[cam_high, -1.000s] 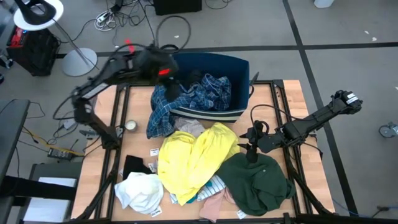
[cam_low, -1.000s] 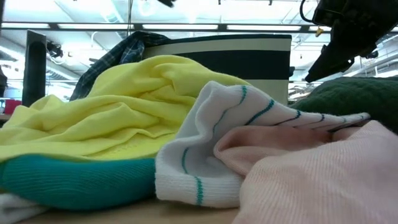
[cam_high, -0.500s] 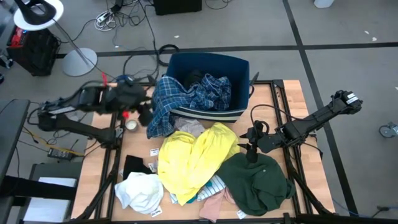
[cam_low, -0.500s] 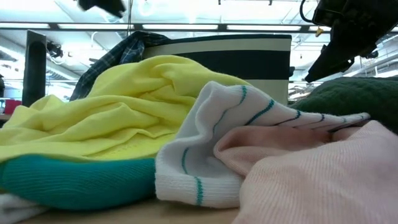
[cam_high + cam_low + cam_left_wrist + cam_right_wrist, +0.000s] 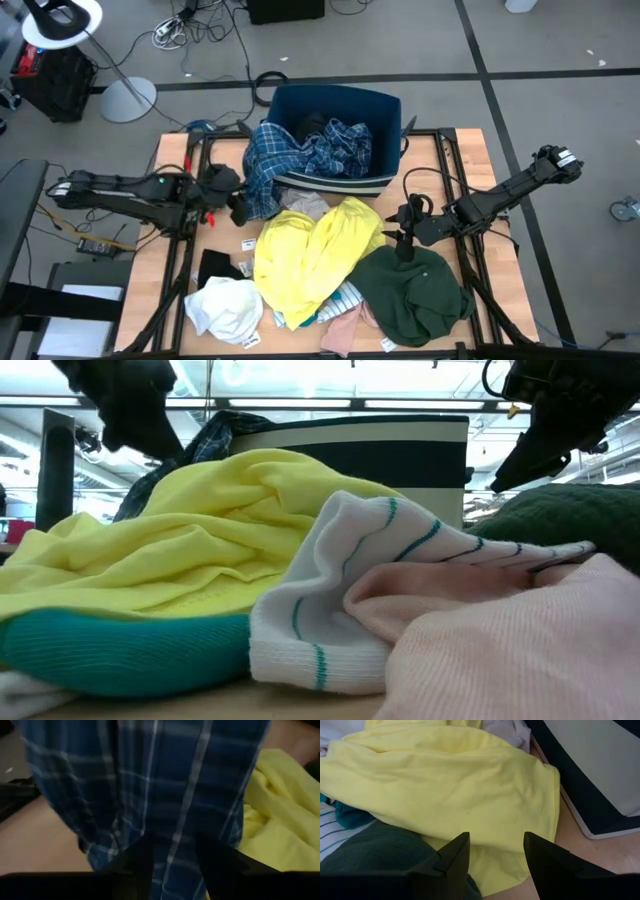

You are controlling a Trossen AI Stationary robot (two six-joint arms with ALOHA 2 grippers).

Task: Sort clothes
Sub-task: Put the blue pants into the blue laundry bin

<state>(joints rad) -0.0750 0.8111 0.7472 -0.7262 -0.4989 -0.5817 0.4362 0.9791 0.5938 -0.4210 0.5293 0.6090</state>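
Note:
A blue plaid garment (image 5: 300, 155) lies over the near rim of the dark blue bin (image 5: 340, 95), and its lower end hangs down to the table at the bin's left corner. My left gripper (image 5: 238, 203) is open, slanting down beside that hanging end (image 5: 165, 795). My right gripper (image 5: 400, 240) is open and empty (image 5: 495, 860), low over the place where the yellow garment (image 5: 315, 250) meets the dark green one (image 5: 415, 285). White (image 5: 225, 305), black (image 5: 218, 265), striped (image 5: 345, 298) and pink (image 5: 345, 325) garments lie in the heap near the table's near edge. My left gripper comes slanting down from the table's left, its open fingers (image 5: 135, 865) close against the hanging lower end of the plaid garment (image 5: 175, 835). Whether they touch the cloth I cannot tell.
The bin stands at the table's far edge with dark clothes inside. Bare wooden table (image 5: 170, 260) shows along the left side. In the low view a teal garment (image 5: 120, 650) lies under the yellow one.
My left gripper has come away from over the bin's left rim, going down and toward the table's near left, and is still moving, well above the table, beside the plaid garment's hanging end. The plaid garment stays draped over the rim.

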